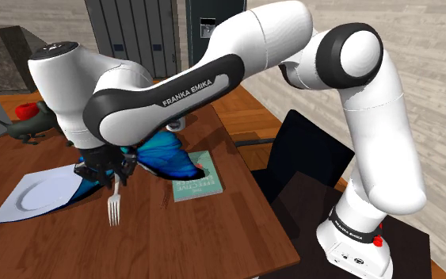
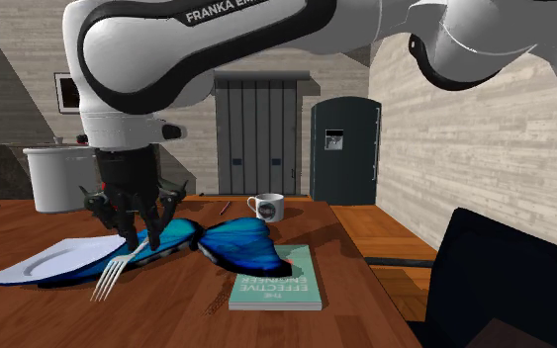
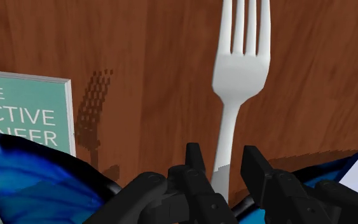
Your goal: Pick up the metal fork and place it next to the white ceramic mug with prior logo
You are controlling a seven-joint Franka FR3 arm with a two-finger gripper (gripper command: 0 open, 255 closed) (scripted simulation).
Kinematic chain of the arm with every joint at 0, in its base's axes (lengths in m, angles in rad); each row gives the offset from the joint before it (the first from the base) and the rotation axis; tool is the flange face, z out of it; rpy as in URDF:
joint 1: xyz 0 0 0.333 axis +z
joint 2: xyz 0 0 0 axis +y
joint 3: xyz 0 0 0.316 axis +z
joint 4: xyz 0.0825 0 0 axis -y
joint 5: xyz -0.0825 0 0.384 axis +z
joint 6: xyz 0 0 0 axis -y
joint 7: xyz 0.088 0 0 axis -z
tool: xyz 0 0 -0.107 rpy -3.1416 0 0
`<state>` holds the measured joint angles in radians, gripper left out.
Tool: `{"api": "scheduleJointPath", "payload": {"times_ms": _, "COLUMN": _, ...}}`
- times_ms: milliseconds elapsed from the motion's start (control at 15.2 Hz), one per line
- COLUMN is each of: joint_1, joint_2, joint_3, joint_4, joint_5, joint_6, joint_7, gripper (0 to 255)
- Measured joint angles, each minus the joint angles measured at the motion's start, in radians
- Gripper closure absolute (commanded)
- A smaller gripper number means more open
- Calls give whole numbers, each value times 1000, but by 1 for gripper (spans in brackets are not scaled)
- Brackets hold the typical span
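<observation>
Over the wooden table (image 1: pixel 181 238), between the white plate (image 1: pixel 35 194) on the shoulder view's left and the green book (image 1: pixel 197 185) on its right, I am clasping the fork (image 1: pixel 114 204) in my gripper (image 1: pixel 108 176). Both black fingers are pressing its handle while the tines are hanging down toward the wood. Its shadow is falling apart from it in the wrist view, so I am judging it to be lifted clear of the surface. A blue butterfly-shaped thing (image 1: pixel 165 154) is lying just behind my hand, overlapping the plate. I am taking the pickup as done and the carry as the step in hand. The white mug (image 2: pixel 266 207) is standing at the far end of the table, toward the second exterior view's right, well apart from me. Next I am going to need to travel over the butterfly without snagging the tines, then lower the fork beside the mug, near but not touching, before letting go.
</observation>
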<state>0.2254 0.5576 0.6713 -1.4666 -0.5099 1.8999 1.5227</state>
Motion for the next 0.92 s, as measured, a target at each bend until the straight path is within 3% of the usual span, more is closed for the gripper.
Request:
{"api": "scheduleJointPath", "payload": {"times_ms": 594, "joint_1": 6, "joint_2": -27, "joint_3": 13, "joint_4": 81, "joint_5": 25, "joint_6": -99, "joint_7": -30, "gripper": 255}}
{"api": "scheduleJointPath", "payload": {"times_ms": 924, "joint_1": -115, "joint_2": -128, "joint_3": 24, "joint_4": -56, "joint_5": 77, "joint_6": -35, "joint_7": -107, "gripper": 255}}
